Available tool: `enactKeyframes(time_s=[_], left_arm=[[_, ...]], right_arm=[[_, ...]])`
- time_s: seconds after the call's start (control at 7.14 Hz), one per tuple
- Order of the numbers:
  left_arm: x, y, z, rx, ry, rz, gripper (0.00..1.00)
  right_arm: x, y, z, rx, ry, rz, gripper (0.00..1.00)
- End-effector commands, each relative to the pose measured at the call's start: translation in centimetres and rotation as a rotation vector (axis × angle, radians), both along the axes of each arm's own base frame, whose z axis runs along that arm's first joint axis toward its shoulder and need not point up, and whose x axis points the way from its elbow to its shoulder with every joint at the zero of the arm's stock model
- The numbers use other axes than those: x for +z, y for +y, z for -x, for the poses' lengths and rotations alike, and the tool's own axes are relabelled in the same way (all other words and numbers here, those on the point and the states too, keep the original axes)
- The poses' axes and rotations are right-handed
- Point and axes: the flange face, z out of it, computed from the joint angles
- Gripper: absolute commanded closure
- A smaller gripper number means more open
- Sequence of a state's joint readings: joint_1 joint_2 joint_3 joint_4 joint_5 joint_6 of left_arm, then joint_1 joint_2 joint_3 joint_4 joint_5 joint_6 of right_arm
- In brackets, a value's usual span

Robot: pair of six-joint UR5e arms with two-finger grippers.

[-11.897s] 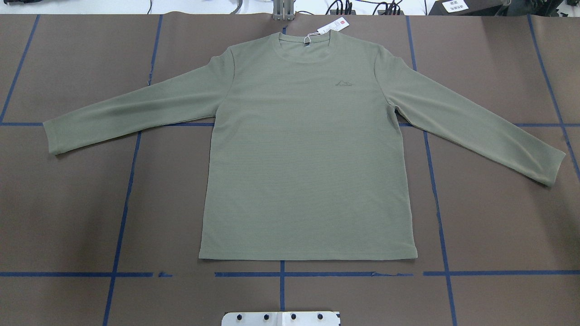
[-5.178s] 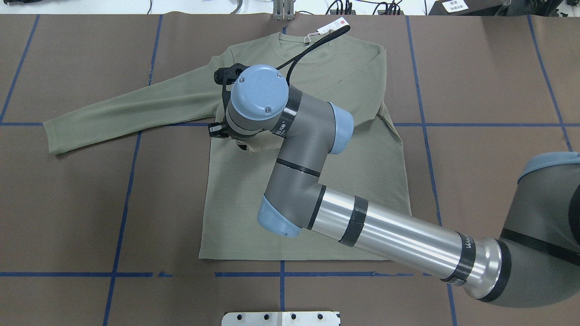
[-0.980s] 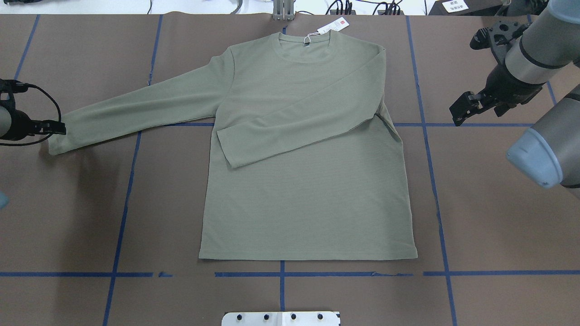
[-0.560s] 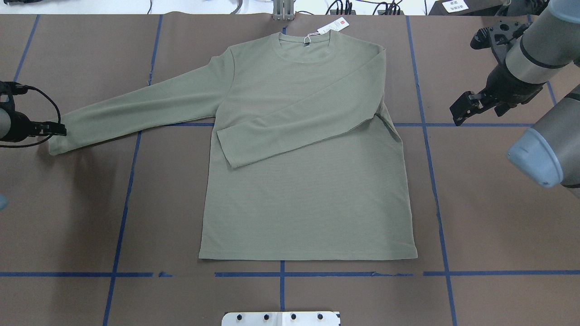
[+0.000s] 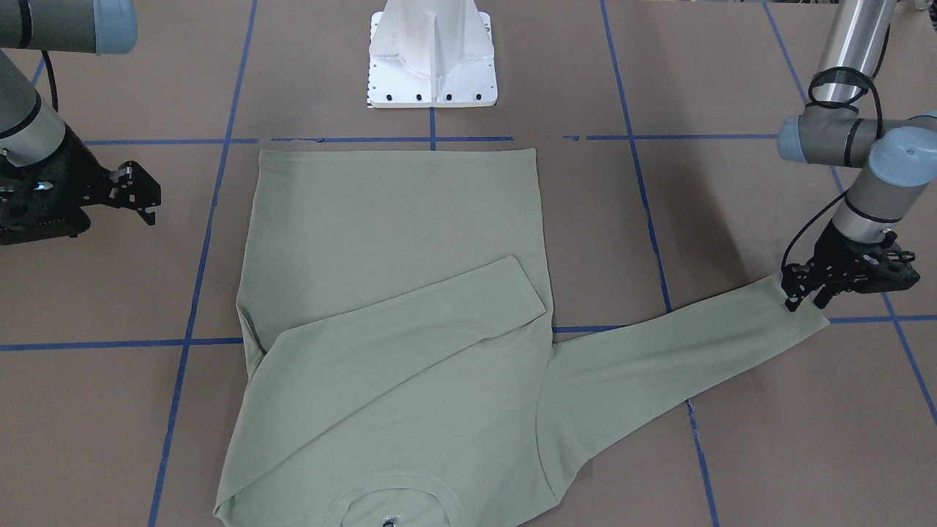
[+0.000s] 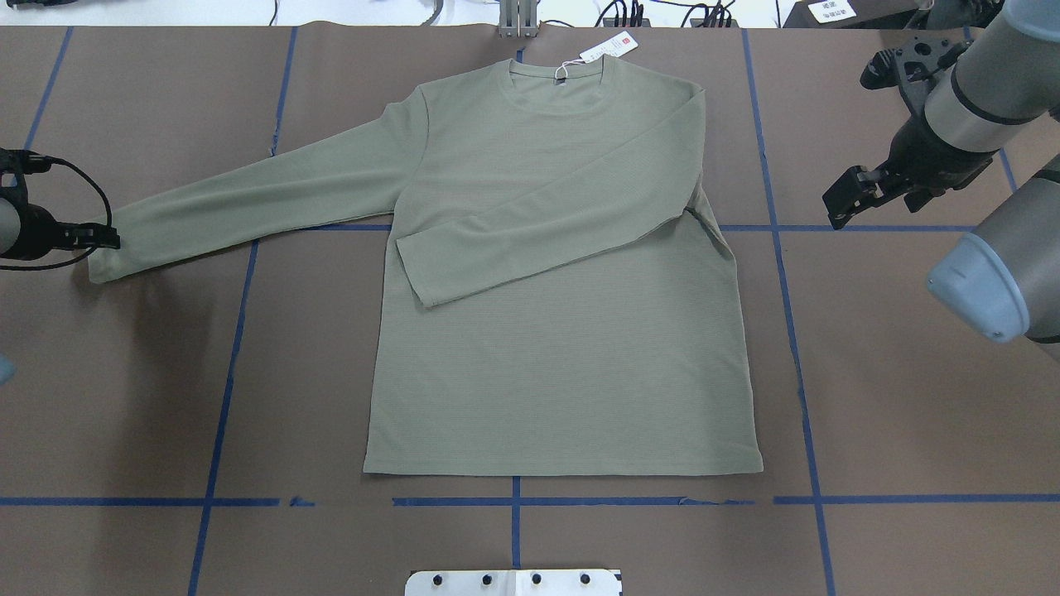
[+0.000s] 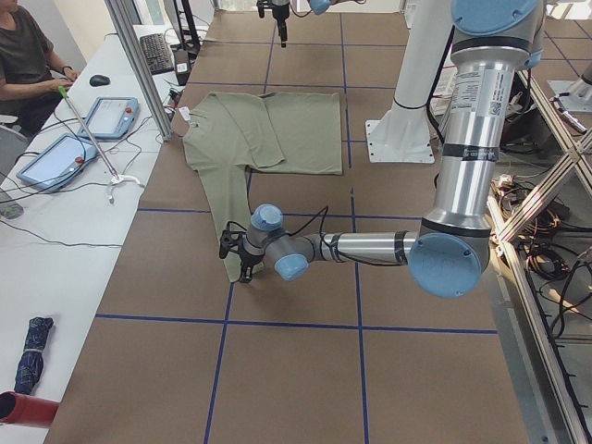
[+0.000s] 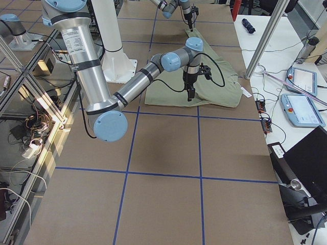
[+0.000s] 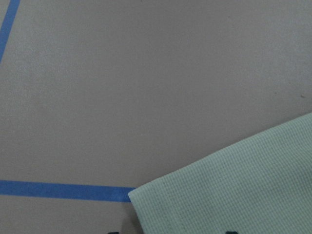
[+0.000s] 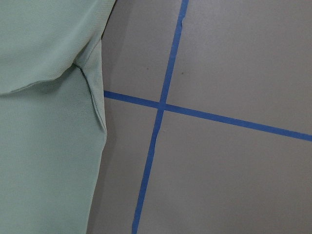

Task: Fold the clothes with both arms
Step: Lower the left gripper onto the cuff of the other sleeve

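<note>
**First sleeve folded; left cuff being addressed**

The pale sage-green long-sleeved knit shirt [image 6: 563, 372] is lying flat at the centre of the brown paper-covered table [image 6: 911, 397], collar towards the far edge. Its right sleeve [image 6: 538, 232], spread outward some seconds earlier, is now lying diagonally across the chest. The right gripper [image 6: 840, 207] is being held clear, beside the shirt's right side, jaws apart and empty. The left gripper [image 6: 108, 238] is being positioned at the end of the outstretched left sleeve [image 6: 248, 199], almost unmoved over the last second. Its jaws are being closed, and no fabric is being clamped yet. The first sleeve fold is judged complete, and the left sleeve is judged next.
</note>
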State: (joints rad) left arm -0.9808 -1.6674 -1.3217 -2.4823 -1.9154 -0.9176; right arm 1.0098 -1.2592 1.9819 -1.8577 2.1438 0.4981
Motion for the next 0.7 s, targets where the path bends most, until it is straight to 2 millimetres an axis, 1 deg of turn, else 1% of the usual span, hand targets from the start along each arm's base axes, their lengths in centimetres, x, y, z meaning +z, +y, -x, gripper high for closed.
enactKeyframes(time_s=[0.0, 0.14, 0.28, 0.42, 0.56], left_arm=[[-0.2, 0.1, 0.0, 0.001, 0.002, -0.003, 0.64], [-0.3, 0.0, 0.0, 0.001, 0.004, -0.005, 0.75], [-0.7, 0.0, 0.0, 0.0, 0.008, -0.009, 0.82], [-1.0, 0.0, -0.1, 0.001, 0.011, -0.013, 0.94], [-2.0, 0.1, -0.1, 0.016, 0.031, -0.014, 1.0]], right_arm=[[0.1, -0.1, -0.2, 0.004, 0.002, 0.0, 0.0], [0.1, -0.1, -0.2, 0.004, 0.002, 0.0, 0.0], [0.1, -0.2, -0.4, 0.006, 0.002, -0.001, 0.0], [0.1, -0.3, -0.6, 0.008, 0.0, -0.001, 0.0], [0.1, -0.4, -0.9, 0.013, 0.0, 0.0, 0.0]])
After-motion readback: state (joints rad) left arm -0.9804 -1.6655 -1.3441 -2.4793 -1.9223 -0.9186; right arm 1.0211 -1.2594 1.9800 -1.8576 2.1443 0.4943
